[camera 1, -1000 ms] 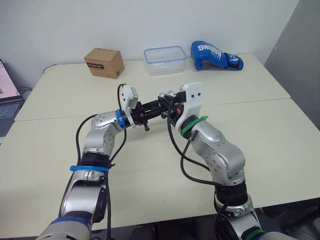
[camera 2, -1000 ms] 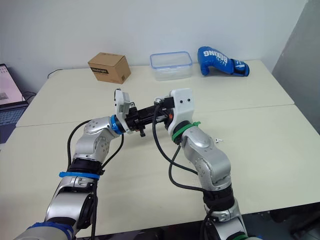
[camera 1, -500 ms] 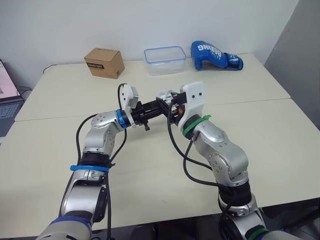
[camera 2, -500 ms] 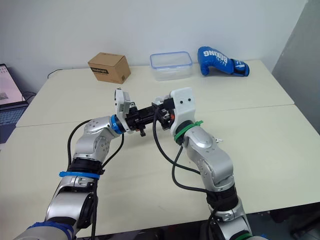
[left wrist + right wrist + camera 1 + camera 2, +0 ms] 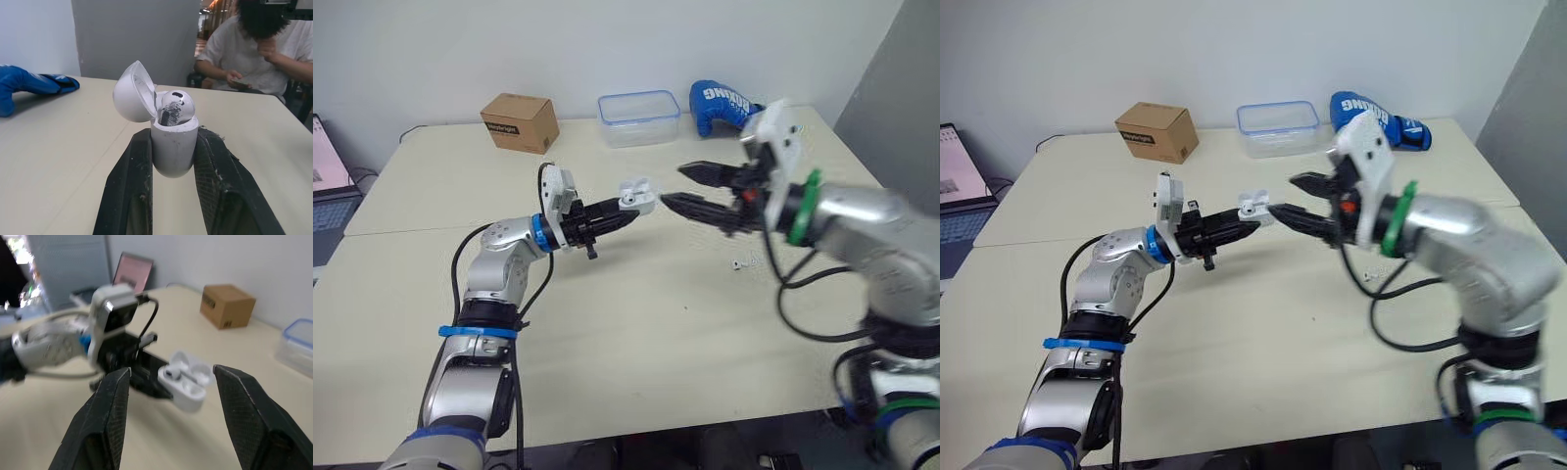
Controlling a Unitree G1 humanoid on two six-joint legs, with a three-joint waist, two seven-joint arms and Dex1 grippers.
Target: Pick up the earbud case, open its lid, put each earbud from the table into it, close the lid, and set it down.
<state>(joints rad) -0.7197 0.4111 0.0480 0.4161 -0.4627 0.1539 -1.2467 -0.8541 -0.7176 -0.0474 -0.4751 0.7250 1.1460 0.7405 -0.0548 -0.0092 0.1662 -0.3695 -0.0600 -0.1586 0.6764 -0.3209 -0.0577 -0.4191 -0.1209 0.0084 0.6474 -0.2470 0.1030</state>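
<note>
My left gripper (image 5: 631,208) is shut on the white earbud case (image 5: 636,193), holding it above the middle of the table. The lid (image 5: 132,93) stands open and tilted back, and one white earbud (image 5: 176,105) sits in the case (image 5: 173,147). My right gripper (image 5: 675,184) is open with nothing between its fingers, a short way to the right of the case, its tips pointing at it. The right wrist view shows the case (image 5: 188,384) just beyond the spread fingers. A second small white earbud (image 5: 737,262) lies on the table below my right arm.
Along the far edge stand a cardboard box (image 5: 519,122), a clear plastic container (image 5: 639,117) and a blue boxing glove (image 5: 724,100). A laptop (image 5: 325,176) sits at the far left. A seated person (image 5: 254,49) is beyond the table in the left wrist view.
My right gripper has drawn back from the case to the right and now stands open. The case stays in my left gripper, its lid open with one earbud inside.
</note>
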